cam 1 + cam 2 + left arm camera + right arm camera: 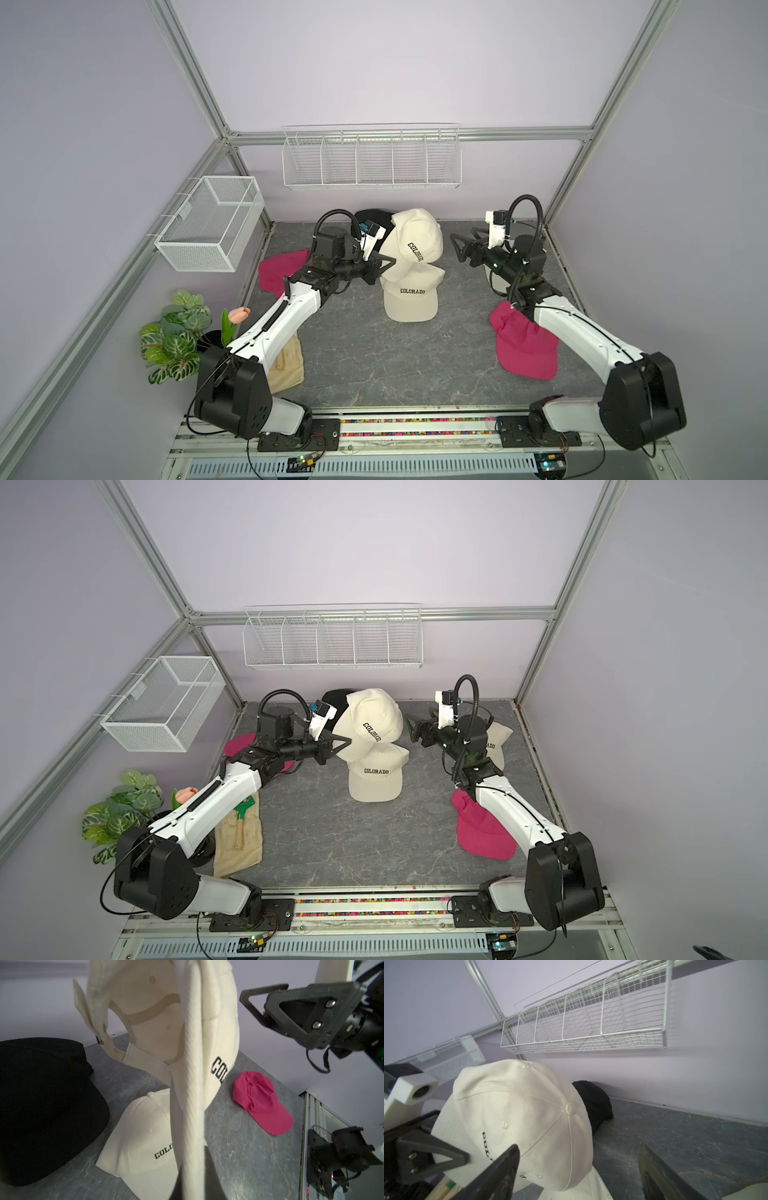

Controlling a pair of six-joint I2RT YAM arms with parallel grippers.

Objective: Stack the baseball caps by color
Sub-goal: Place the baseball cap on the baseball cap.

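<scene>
Grey marbled tabletop, lilac walls. At frame centre the left gripper (385, 262) is clamped on the brim of a raised cream COLORADO cap (415, 239), held over a second cream cap (409, 301). The right gripper (460, 248) gapes wide beside it, empty. The black caps (371, 217) look piled behind. Still to do, I judge: the third cream cap (496, 742) at right, the left magenta cap (277, 270) and the lower-right magenta cap (524, 349).

The left arm (274, 328) and right arm (582, 332) share white links and black joint housings. A black ribbed cable (525, 197) loops over each wrist. Black triangular fingers (326, 1014) carry two silver screws (331, 1003).
</scene>
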